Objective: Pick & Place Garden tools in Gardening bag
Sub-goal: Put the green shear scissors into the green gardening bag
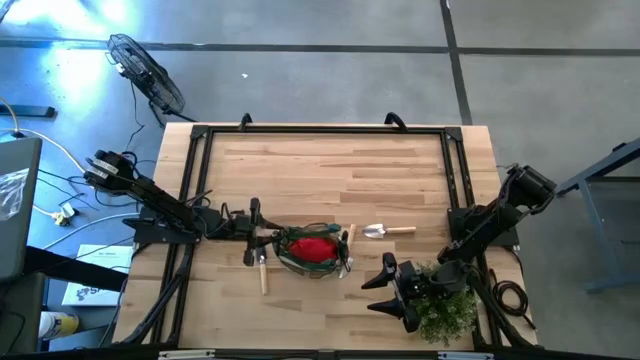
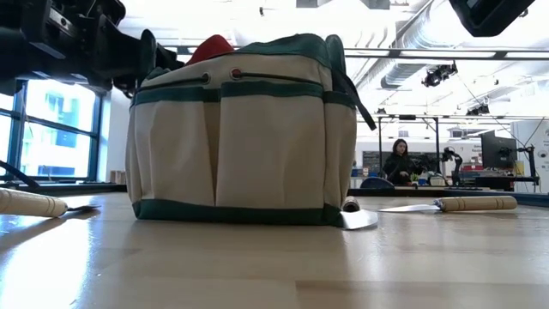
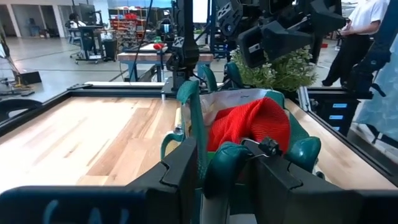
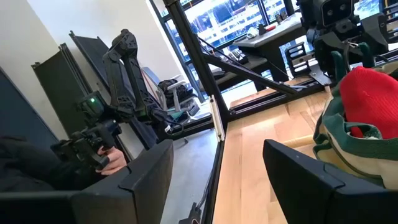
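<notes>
High view: the bag [image 1: 312,251] sits low in the centre of the frame on the wooden surface [image 1: 320,170], with a red glove [image 1: 313,247] bulging out of its top. The left pincer [image 1: 258,243] is at the bag's left edge. In the left wrist view its fingers [image 3: 180,171] are set narrow around a green bag handle [image 3: 225,163], and it looks closed on that handle. Just beyond the handle lies a dark knob-like part, probably the shears [image 3: 267,147], against the glove [image 3: 252,124].

One trowel [image 1: 387,231] lies right of the bag, a little apart from it, blade toward the bag. Another wooden handle [image 1: 263,273] lies at the lower left of the bag, below the left pincer. A third handle [image 1: 350,238] lies at the bag's right side.

The right pincer [image 1: 390,288] hovers at the lower right of the frame, right of the bag and just left of the potted plant [image 1: 446,308]. It is spread wide and holds nothing, as the right wrist view shows, with the bag [image 4: 348,146] and glove [image 4: 370,99] at the right edge of that frame.

The low view shows the bag [image 2: 240,137] upright, with a trowel [image 2: 450,204] at its right and a handle [image 2: 30,202] at the far left.
</notes>
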